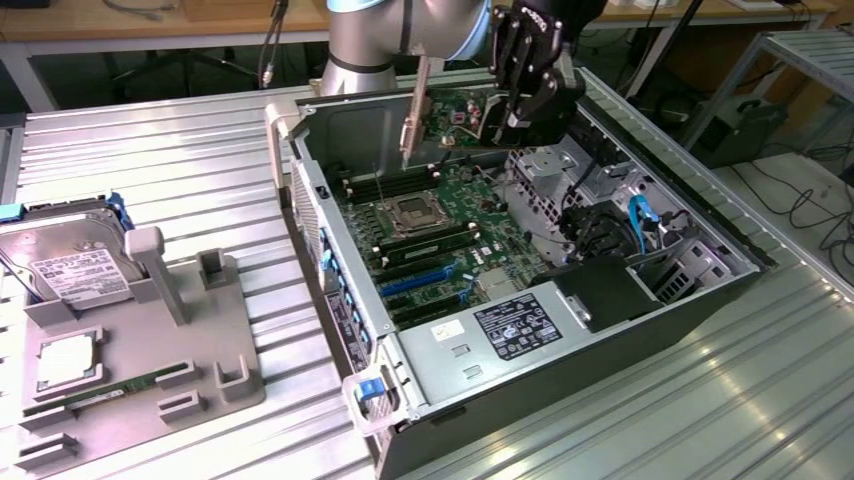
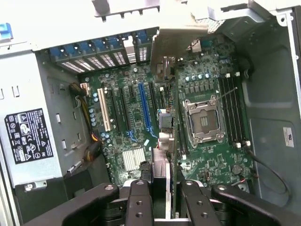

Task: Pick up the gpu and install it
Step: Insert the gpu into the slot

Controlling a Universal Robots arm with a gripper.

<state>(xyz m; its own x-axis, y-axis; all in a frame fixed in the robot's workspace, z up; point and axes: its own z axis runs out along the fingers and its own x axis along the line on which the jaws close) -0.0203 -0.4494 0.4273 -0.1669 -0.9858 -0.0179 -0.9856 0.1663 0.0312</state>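
Note:
My gripper (image 1: 507, 128) hangs over the back part of the open computer case (image 1: 694, 290) and is shut on the gpu (image 1: 416, 110). The card hangs on edge above the motherboard (image 1: 441, 235), with its pale silver bracket strip toward the exterior view's left. The wrist view looks down along the card: the gpu (image 2: 168, 122) runs edge-on from between my fingers (image 2: 141, 200) to its bracket near the case's rear slot openings. It is held clear above the board, beside the long blue expansion slot (image 2: 145, 110) and the empty CPU socket (image 2: 203, 120).
A power supply (image 1: 514, 325) with a black label fills the case's near end, with black and blue cables (image 1: 627, 225) beside it. At the exterior view's left, a grey fixture (image 1: 147, 340) holds a hard drive (image 1: 74, 265), a RAM stick (image 1: 114, 392) and a CPU (image 1: 64, 360).

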